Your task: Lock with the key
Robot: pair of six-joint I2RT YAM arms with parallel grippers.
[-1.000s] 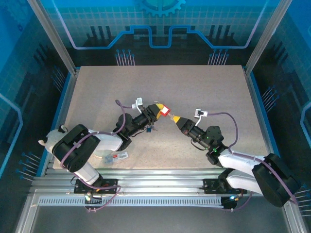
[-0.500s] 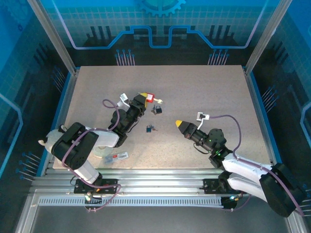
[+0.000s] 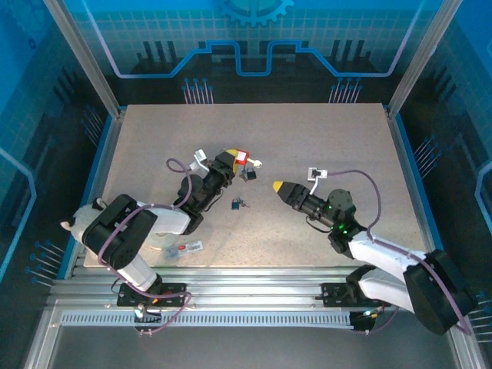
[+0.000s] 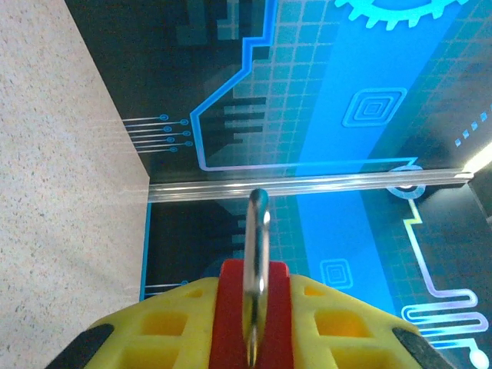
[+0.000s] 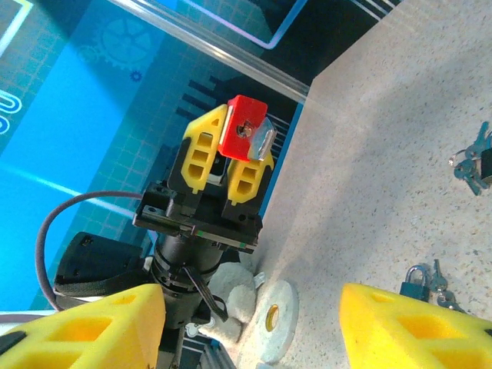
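By L arm base, at near edge of surface: white roll, lying flat.

Next out, R gripper: right of centre, high over surface, pointing left and away. Yellow fingers well apart in R wrist cam, nothing between them.

Left of that, on surface: small blue lock w/ keys attached. Apart from both grippers.

Bit further out: dark lock, also w/ keys, lying on surface near L gripper. Can't tell if touching.

L gripper itself: left of centre, lifted off surface, pointing right and away, the two well apart. Clamped on red lock, w/ body pinched between yellow fingers and keyhole face turned toward R wrist cam.

Shackle: silver, seen edge-on in L wrist cam, rising from red body between the fingers. Can't tell if latched.

Small pale bit just right of red lock in top cam: a key.

Furthest: blue patterned back wall.
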